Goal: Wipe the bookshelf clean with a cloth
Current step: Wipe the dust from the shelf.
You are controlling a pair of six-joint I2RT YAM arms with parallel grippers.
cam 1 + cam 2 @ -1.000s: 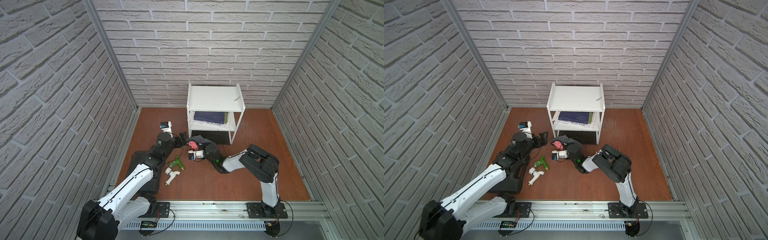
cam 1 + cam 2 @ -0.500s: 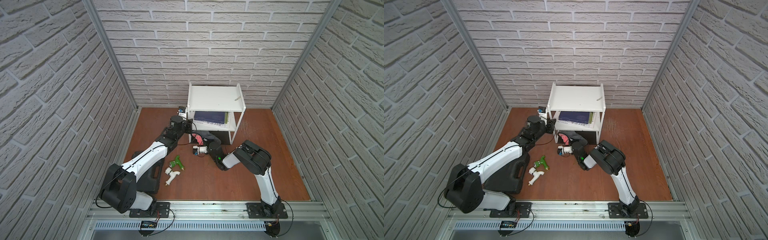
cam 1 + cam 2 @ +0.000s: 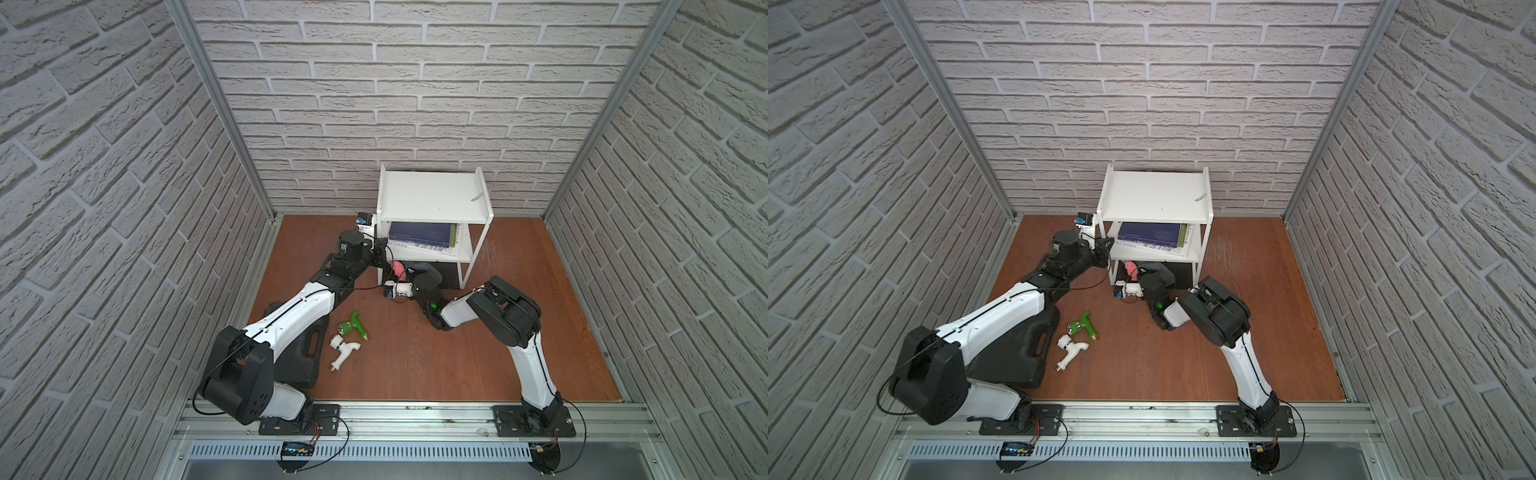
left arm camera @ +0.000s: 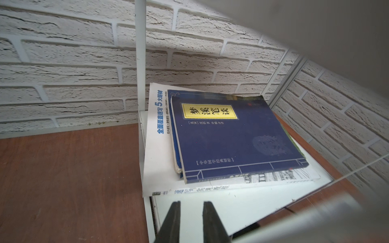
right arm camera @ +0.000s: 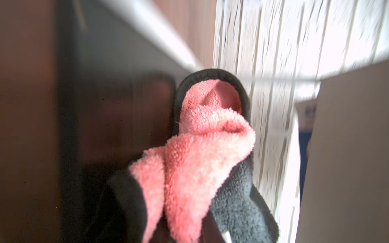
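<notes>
Top views, bookshelf (image 3: 432,199): upright on the brown floor (image 3: 519,332), back against the brick wall.
Top views, cloth (image 3: 398,268): a pink fold shows at the open front of the bottom tier.
Top views, right gripper (image 3: 409,271): reaches into the bottom tier from the front and is clamped on the cloth.
Top views, left gripper (image 3: 1108,243): at the left front post, level with the middle tier.
Top views, books (image 3: 422,237): stacked flat on the middle tier.
Top views, black case (image 3: 1009,357): flat on the floor under the left arm. A green tap (image 3: 1084,326) and a white tap (image 3: 1071,347) lie beside it, well apart from the bookshelf.
Left wrist view, left gripper (image 4: 190,218): two dark fingers are parted by a narrow gap with a white part of the bookshelf between them, over the front edge of the middle tier.
Left wrist view, blue book (image 4: 231,136): lies on a white book (image 4: 160,160).
Right wrist view, cloth (image 5: 200,147): bunched, pink inside and dark grey outside, pinched at its lower end. The fingers are mostly hidden by fabric.
Right wrist view, bookshelf (image 5: 168,37): blurred; contact with the cloth cannot be told.
</notes>
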